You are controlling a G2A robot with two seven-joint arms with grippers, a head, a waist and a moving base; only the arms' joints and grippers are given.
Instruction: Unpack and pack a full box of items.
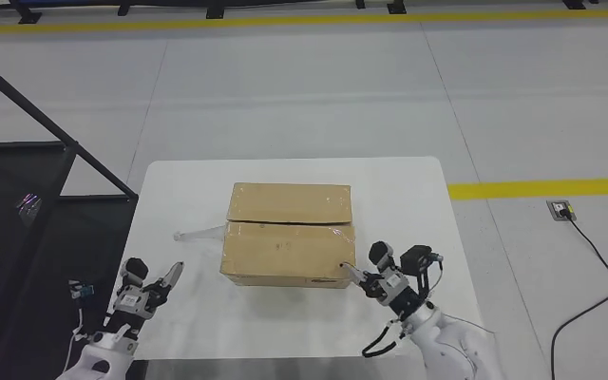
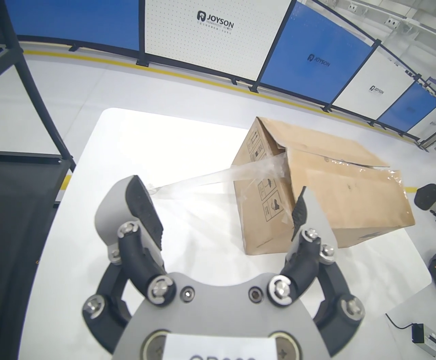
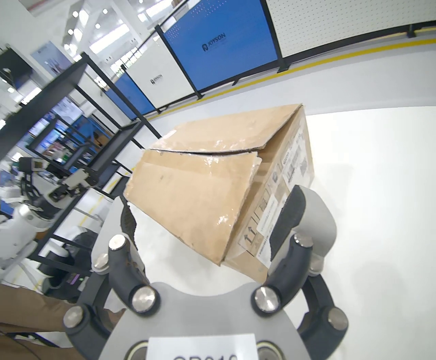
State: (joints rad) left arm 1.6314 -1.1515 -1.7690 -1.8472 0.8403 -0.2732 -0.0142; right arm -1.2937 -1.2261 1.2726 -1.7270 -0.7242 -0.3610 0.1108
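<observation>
Top view: box [image 1: 290, 233] is sitting on the table [image 1: 408, 190]; left gripper [image 2: 219, 191] and right gripper [image 3: 211, 201] are hovering nearby, both spread apart.

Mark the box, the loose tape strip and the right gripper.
box [image 1: 285, 249]: top view, on its near top flap.
tape strip [image 2: 201, 180]: left wrist view, middle of the clear strip trailing from the box's end.
right gripper [image 3: 211, 204]: right wrist view, midway between its open fingertips.

Robot test hall, fenced work cell.
Ringed by blue and white panels [image 2: 78, 20], some pegboard; yellow line [image 1: 522, 188] across pale floor [image 1: 285, 85]; black racks [image 3: 44, 102] alongside; white table [image 1: 418, 190] mid-floor.
</observation>
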